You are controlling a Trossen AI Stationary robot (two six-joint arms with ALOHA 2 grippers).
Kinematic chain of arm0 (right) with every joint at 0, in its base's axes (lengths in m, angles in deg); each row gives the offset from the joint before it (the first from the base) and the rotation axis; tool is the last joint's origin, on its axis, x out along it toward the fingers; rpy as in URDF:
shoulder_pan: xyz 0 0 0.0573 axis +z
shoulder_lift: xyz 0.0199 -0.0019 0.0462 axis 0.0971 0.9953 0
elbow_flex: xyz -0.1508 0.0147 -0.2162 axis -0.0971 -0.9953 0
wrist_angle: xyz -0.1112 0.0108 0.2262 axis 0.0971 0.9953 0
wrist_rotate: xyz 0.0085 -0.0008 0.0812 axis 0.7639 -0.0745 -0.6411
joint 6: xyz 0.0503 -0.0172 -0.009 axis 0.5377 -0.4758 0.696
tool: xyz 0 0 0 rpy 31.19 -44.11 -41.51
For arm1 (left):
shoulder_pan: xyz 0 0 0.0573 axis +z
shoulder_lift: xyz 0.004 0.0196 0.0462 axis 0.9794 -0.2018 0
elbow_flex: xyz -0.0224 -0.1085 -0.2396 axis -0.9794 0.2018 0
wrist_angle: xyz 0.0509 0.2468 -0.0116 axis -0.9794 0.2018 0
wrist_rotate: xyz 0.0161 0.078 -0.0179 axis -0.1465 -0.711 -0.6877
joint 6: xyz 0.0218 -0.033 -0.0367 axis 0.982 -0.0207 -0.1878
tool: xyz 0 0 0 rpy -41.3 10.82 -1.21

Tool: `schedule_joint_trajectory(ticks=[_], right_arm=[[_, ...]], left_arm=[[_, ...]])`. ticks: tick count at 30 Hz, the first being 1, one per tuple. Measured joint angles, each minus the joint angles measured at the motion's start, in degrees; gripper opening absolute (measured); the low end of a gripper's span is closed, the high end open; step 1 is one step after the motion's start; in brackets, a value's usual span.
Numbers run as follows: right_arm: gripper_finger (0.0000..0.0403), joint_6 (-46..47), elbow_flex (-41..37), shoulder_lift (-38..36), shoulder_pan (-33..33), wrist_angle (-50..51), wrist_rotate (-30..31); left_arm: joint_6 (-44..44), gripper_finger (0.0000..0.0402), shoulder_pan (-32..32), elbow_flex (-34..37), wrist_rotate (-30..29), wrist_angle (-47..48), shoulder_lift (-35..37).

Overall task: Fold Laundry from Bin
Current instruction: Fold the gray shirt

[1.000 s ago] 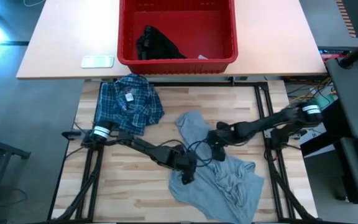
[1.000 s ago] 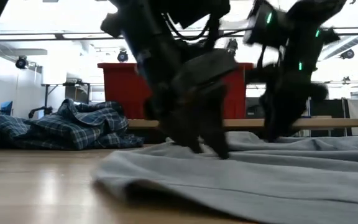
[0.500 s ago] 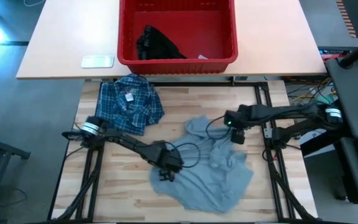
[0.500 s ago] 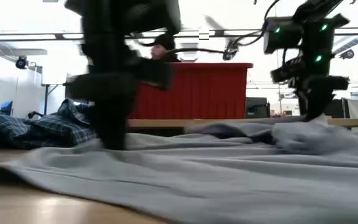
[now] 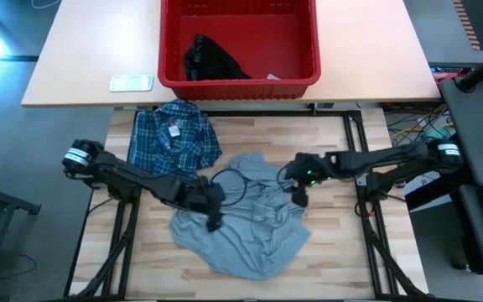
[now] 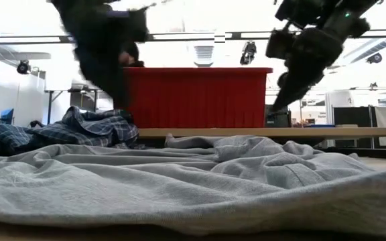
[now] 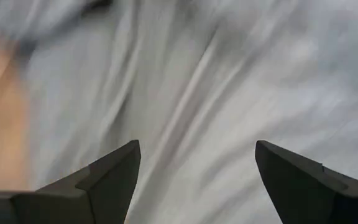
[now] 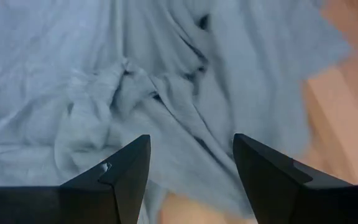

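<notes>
Laundry: the grey T-shirt [image 5: 246,222] lies crumpled on the worktop [image 5: 141,252] below the red bin [image 5: 239,46], just beside the plaid shirt [image 5: 173,141]. My left pincer [image 5: 215,220] and right pincer [image 5: 298,195] hang spread above its side edges, holding nothing. Since a moment ago, the shirt bunched leftward, baring wood at right.

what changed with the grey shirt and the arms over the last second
The grey T-shirt slid toward the left side of the table and bunched up, now nearly reaching the plaid shirt. The left gripper drew back leftward; the right gripper swung out, then returned; both are open above the cloth. Plaid shirt, red bin and black garment stayed put.
</notes>
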Motion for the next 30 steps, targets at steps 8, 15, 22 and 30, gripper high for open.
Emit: schedule_joint_trajectory(ticks=[8, 15, 22, 30], right_arm=[[0.0224, 2.3, 0.3, 16.5, 1.7, -4.1, 0.2], [0.0224, -0.5, 0.5, 15.5, 0.4, 11.6, 2.1], [0.0224, -5.8, 0.6, 4.7, -2.0, 26.6, 9.0], [0.0224, 0.1, 4.2, -4.8, -1.5, 23.5, 7.1]], left_arm=[[-12.0, 0.0299, -0.7, -0.1, -0.9, -26.9, -13.6], [-14.8, 0.0282, -4.2, 1.1, 4.0, -25.1, -21.2], [-3.2, 0.0276, -6.6, 2.4, 7.4, -1.3, -15.0], [-3.4, 0.0275, -4.6, 6.0, 5.2, 7.9, 0.8]])
